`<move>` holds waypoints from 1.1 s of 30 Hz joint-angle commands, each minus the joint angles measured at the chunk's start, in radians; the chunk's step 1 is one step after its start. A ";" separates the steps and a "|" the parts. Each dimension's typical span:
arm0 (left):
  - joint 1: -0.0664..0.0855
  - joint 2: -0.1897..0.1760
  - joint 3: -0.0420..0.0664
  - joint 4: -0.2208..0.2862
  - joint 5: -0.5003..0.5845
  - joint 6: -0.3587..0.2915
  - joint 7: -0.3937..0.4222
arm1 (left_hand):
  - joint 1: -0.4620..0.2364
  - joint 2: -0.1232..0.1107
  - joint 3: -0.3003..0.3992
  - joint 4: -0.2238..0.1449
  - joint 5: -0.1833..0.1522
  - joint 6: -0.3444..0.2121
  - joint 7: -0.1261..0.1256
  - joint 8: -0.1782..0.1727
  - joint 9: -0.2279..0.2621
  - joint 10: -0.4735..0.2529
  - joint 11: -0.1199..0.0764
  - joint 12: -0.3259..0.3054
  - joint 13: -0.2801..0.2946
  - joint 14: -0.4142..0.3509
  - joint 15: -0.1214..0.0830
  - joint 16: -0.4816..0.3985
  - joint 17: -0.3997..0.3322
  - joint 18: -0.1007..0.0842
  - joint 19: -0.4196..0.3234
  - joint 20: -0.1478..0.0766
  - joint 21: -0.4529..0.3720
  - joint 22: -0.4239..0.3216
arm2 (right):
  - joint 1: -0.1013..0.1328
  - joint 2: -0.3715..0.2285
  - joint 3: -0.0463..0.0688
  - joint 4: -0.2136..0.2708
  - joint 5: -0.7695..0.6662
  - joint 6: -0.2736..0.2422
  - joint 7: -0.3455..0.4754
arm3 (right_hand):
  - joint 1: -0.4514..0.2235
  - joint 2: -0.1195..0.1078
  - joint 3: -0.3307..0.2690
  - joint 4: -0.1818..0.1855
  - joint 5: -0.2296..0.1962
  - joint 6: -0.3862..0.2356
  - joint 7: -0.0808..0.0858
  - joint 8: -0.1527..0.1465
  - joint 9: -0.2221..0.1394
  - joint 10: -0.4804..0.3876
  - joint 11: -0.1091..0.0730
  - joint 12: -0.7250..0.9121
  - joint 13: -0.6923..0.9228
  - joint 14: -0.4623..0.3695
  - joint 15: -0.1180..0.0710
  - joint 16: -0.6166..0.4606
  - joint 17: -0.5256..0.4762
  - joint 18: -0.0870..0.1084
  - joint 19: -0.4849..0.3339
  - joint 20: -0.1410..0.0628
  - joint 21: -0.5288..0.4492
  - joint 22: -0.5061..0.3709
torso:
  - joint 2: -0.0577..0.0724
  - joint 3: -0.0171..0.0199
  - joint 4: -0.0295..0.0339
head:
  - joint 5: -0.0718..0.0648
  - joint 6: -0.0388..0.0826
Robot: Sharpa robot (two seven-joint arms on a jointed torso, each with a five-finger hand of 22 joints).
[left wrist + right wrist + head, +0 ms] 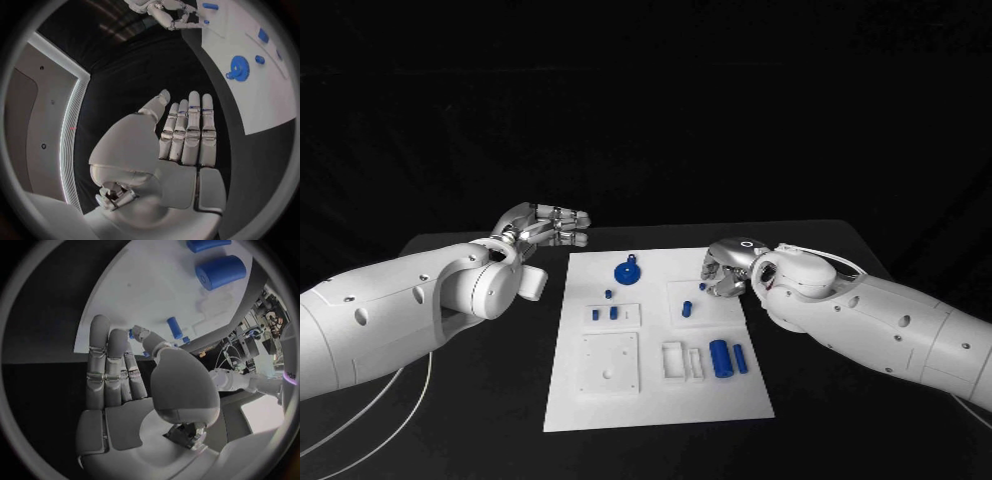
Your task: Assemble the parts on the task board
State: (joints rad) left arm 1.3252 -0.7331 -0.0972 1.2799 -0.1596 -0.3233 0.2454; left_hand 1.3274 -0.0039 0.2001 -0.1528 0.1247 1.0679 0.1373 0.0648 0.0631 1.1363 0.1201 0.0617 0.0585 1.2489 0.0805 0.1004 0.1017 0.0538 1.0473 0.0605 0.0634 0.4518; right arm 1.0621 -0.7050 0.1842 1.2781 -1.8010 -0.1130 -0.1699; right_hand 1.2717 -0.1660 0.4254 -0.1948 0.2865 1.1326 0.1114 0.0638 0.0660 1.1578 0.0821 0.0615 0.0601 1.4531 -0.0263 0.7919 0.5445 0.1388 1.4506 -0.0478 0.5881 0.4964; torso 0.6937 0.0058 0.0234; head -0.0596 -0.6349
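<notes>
The white task board lies in the middle of the black table. On it are a blue gear-like part, several small blue pegs, a single peg and a thick blue cylinder. My left hand hovers off the board's far left corner, and its fingers are stretched out, holding nothing. My right hand hangs at the board's right edge near the single peg. Its fingers are extended with nothing in them. Small blue bits show behind its thumb. The gear lies on the board beyond my left fingertips.
White raised fixtures and small slotted blocks sit on the board's near half. In the right wrist view the board carries the cylinder and a small peg. Black table surrounds the board on both sides.
</notes>
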 commanded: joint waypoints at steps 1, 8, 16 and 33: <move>0.002 0.001 0.001 0.003 0.018 -0.007 0.031 | 0.006 -0.001 -0.004 -0.001 -0.004 -0.006 -0.002 -0.002 -0.001 -0.008 -0.001 -0.001 -0.001 0.005 -0.001 -0.003 0.001 -0.010 0.004 0.000 0.006 -0.004 | -0.003 0.006 -0.002 -0.002 -0.019 0.014 -0.003 | -0.001 -0.010 0.020 -0.003 -0.008 -0.002 0.003 -0.002 -0.001 0.006 -0.002 -0.004 -0.001 -0.005 0.003 0.006 -0.001 0.014 0.003 0.002 -0.004 0.009 | 0.000 0.0007 0.0007 | 0.003 -0.001; 0.002 0.003 0.001 0.002 0.018 -0.006 0.029 | 0.005 0.001 -0.010 -0.001 -0.005 -0.005 -0.002 -0.002 0.000 -0.012 0.001 -0.001 -0.001 0.002 0.000 -0.005 0.001 -0.010 0.010 0.001 0.007 -0.036 | -0.008 0.019 -0.004 -0.008 -0.016 -0.001 -0.001 | -0.005 -0.014 0.058 -0.004 -0.024 -0.008 0.004 -0.001 -0.002 0.009 -0.002 -0.003 -0.001 -0.006 0.002 0.007 -0.001 0.014 0.001 0.001 -0.009 0.029 | 0.000 0.0004 0.0004 | 0.007 -0.002; 0.002 0.005 0.001 0.001 0.018 -0.002 0.027 | 0.006 0.002 -0.012 -0.001 -0.005 -0.005 -0.002 -0.002 0.000 -0.013 0.001 -0.001 -0.001 0.002 0.000 -0.005 0.001 -0.010 0.011 0.001 0.007 -0.042 | -0.009 0.032 -0.008 -0.024 -0.013 -0.005 0.000 | -0.004 -0.011 0.112 -0.001 -0.053 -0.007 0.004 -0.002 -0.001 0.018 -0.004 -0.004 -0.002 -0.007 0.000 0.009 0.000 0.015 0.000 0.000 -0.013 0.054 | 0.001 0.0003 0.0009 | 0.007 -0.003; 0.002 0.007 0.001 0.001 0.018 0.004 0.020 | 0.007 0.003 -0.014 -0.001 -0.005 -0.005 -0.002 -0.002 -0.001 -0.016 0.002 -0.001 -0.001 0.001 0.001 -0.005 0.002 -0.010 0.012 0.001 0.008 -0.050 | -0.018 0.050 -0.017 -0.041 -0.019 -0.002 -0.006 | 0.004 0.030 0.197 0.007 -0.144 0.075 -0.015 0.001 0.001 0.123 -0.035 -0.002 0.001 -0.011 -0.022 0.018 0.012 -0.001 -0.010 -0.021 0.001 0.118 | 0.000 0.0001 -0.0011 | 0.008 -0.011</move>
State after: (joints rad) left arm 1.3254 -0.7292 -0.0971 1.2791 -0.1478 -0.3237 0.2563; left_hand 1.3275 -0.0039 0.1920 -0.1556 0.1247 1.0679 0.1373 0.0648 0.0631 1.1256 0.1237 0.0617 0.0587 1.2488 0.0805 0.1004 0.1025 0.0539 1.0544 0.0606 0.0671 0.4024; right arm 1.0527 -0.6577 0.1727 1.2378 -1.8061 -0.1318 -0.1728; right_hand 1.2777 -0.1440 0.6184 -0.1863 0.1449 1.2019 0.0963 0.0637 0.0657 1.2734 0.0492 0.0558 0.0584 1.4413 -0.0428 0.8072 0.5560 0.1300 1.4400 -0.0627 0.5868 0.6127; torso 0.6939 0.0058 0.0230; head -0.0510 -0.6446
